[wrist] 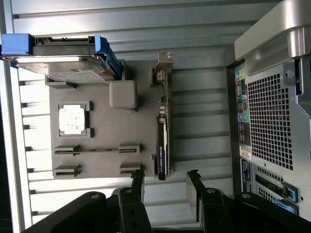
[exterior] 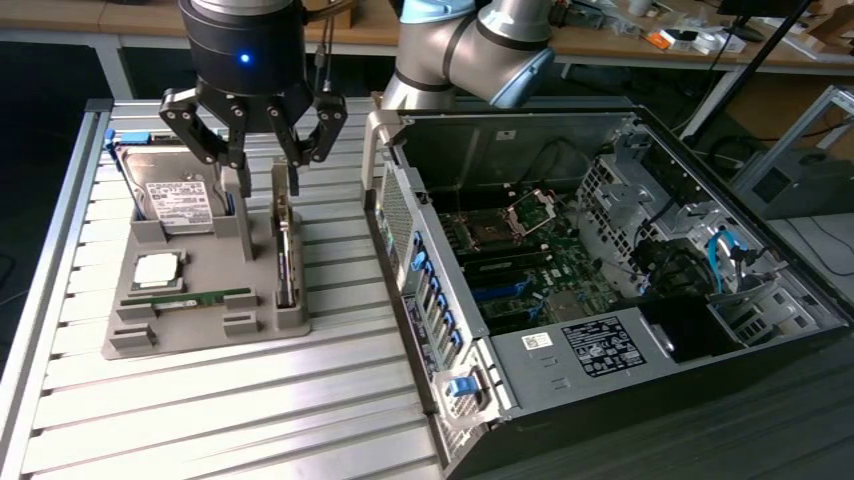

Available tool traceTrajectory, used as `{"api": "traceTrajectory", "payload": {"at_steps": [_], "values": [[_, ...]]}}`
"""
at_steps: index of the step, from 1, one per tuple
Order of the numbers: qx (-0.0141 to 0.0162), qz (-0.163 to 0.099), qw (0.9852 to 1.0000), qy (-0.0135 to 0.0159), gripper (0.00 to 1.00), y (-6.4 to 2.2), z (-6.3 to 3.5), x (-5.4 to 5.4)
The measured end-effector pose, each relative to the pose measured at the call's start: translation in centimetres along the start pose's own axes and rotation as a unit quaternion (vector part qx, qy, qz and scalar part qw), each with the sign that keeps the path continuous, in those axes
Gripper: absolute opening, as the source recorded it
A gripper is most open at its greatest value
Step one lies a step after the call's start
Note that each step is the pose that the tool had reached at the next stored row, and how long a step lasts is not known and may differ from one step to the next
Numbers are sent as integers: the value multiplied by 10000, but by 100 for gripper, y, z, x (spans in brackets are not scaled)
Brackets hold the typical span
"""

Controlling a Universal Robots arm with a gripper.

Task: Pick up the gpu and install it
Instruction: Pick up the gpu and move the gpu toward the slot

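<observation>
Step in hand: the approach to the gpu (exterior: pixel 284 240) for the pick; the card is not yet lifted, so I judge the task to be in its early part
Where the gpu is: it stands on its long edge in a slot of the grey holder (exterior: pixel 254 325), on the side nearest the computer case (exterior: pixel 441 330); silver bracket at the end by the hard drive (exterior: pixel 180 195), black block towards the other end
Tool: the tool (exterior: pixel 260 160) is spread wide and holds nothing; it hangs above the holder, roughly over the card; in the wrist view its fingers (wrist: pixel 138 182) stand one on each side of the card's line; no contact shows
Doing it well: in my judgement the thin card should sit centred between the fingers, pads meeting its flat faces squarely; a straight descent should keep them clear of the holder's grey post beside it; a skewed grip could tilt the card in its slot
Other parts in the holder: a CPU (exterior: pixel 158 268) and a RAM stick (exterior: pixel 187 298); both well apart from the tool
Case: side open, motherboard (exterior: pixel 534 260) exposed; it lies just beside the holder on the slatted tabletop (exterior: pixel 200 400)
</observation>
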State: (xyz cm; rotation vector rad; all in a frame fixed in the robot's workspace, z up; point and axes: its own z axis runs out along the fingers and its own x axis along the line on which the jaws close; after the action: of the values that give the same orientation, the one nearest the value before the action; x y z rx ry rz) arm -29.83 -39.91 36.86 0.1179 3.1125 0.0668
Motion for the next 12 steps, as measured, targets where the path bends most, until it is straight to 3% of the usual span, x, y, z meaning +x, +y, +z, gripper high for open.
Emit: {"api": "traceTrajectory", "payload": {"at_steps": [12], "values": [[0,0,10000,0,48,-1,24,1]]}}
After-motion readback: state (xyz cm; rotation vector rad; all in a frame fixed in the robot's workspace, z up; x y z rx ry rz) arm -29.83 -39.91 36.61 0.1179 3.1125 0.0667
